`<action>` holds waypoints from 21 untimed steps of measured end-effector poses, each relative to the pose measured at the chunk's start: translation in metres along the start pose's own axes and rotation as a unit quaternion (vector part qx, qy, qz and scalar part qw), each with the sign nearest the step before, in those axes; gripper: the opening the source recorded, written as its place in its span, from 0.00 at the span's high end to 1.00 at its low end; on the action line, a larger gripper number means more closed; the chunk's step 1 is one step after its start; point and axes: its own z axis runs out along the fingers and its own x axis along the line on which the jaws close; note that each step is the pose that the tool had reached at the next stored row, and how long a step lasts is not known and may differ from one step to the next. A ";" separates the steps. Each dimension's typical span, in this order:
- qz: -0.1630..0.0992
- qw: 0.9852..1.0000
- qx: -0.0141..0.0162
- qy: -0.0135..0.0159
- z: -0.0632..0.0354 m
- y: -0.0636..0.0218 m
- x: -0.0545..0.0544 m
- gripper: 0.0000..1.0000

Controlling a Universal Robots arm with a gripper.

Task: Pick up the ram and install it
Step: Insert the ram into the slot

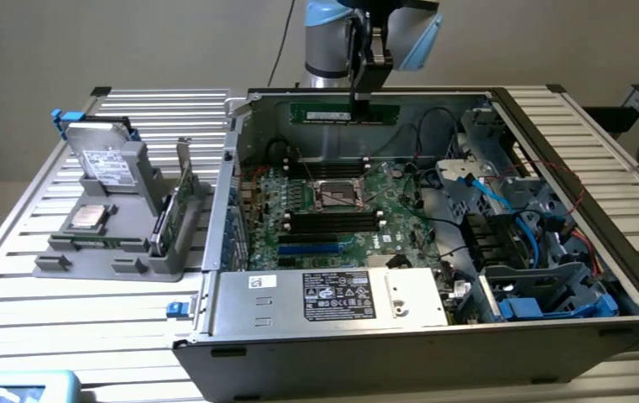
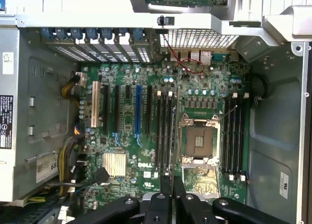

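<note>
My gripper [image 1: 362, 99] hangs over the back of the open computer case [image 1: 588, 193], shut on the ram [image 1: 342, 112]. The ram is a long thin green stick with a pale label, held level and lengthwise above the motherboard [image 1: 392, 189]. In the wrist view the gripper [image 2: 172, 187] has its black fingers [image 2: 166, 195] pinched on the ram [image 2: 172, 136], which shows edge-on as a thin dark line. It lies over the long black memory slots [image 2: 162, 131] beside the CPU socket [image 2: 200, 141]. The ram is clear of the board and touches no slot.
More black slots [image 2: 234, 136] run on the socket's other side. A power supply [image 1: 331, 298] fills the case's front; a drive cage [image 1: 549, 294] and blue cables [image 1: 487, 197] crowd the exterior view's right. A grey fixture [image 1: 117, 243] with a hard drive [image 1: 112, 164] and an expansion card [image 1: 175, 201] stands outside the case.
</note>
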 end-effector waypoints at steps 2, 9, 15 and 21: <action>0.000 1.000 0.000 0.004 0.0025 -0.0001 -0.001 0.86; 0.000 1.000 0.000 0.009 0.0065 -0.0001 -0.002 0.86; 0.000 1.000 0.000 0.010 0.0104 -0.0001 -0.002 0.86; 0.000 1.000 0.004 0.010 0.0202 -0.0002 -0.003 0.86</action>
